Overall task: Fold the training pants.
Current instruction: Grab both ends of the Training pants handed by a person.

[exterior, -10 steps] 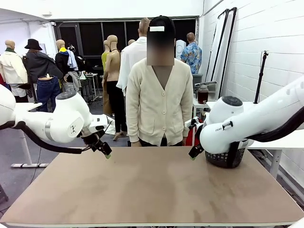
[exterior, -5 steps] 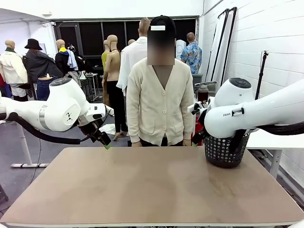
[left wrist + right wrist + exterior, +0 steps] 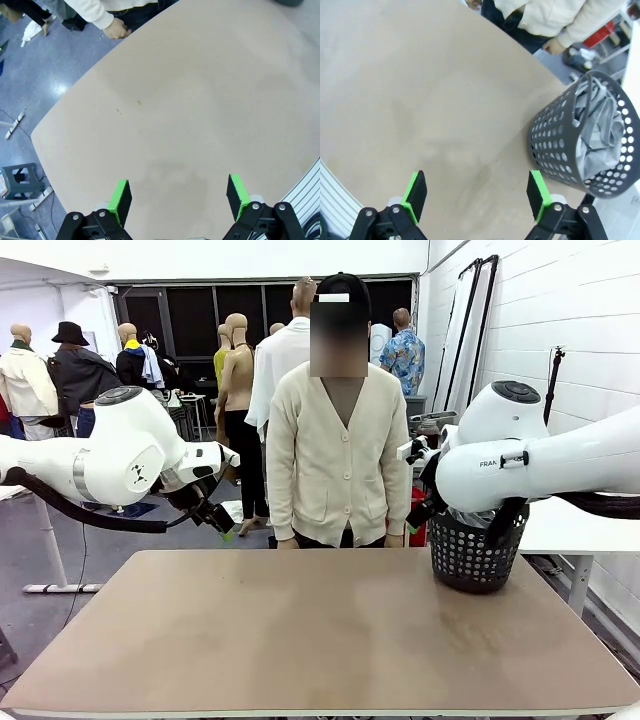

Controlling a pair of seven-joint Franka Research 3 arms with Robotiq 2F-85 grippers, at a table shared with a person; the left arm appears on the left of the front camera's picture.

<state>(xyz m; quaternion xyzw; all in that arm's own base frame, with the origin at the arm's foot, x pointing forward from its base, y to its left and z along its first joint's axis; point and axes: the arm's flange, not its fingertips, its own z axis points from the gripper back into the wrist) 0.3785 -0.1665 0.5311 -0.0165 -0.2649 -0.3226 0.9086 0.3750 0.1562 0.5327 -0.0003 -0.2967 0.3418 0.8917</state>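
Folding hasn't started: the pants [image 3: 600, 125] lie bunched inside the basket [image 3: 552, 142]. The right gripper [image 3: 477, 191] hangs near the basket and the left gripper [image 3: 178, 197] well apart from it, both wide open and empty. Next up, I'd say: lift the pants out onto the table [image 3: 300, 640].

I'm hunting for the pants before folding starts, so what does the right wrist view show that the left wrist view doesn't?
Right wrist view: a dark perforated basket standing on the table near its edge, with the grey training pants bundled inside.
Left wrist view: blue floor beside the table, with a small grey stool on it.
Shared: the bare brown table, a person's hand at its far edge, and the right end effector and left end effector, each open and holding nothing.
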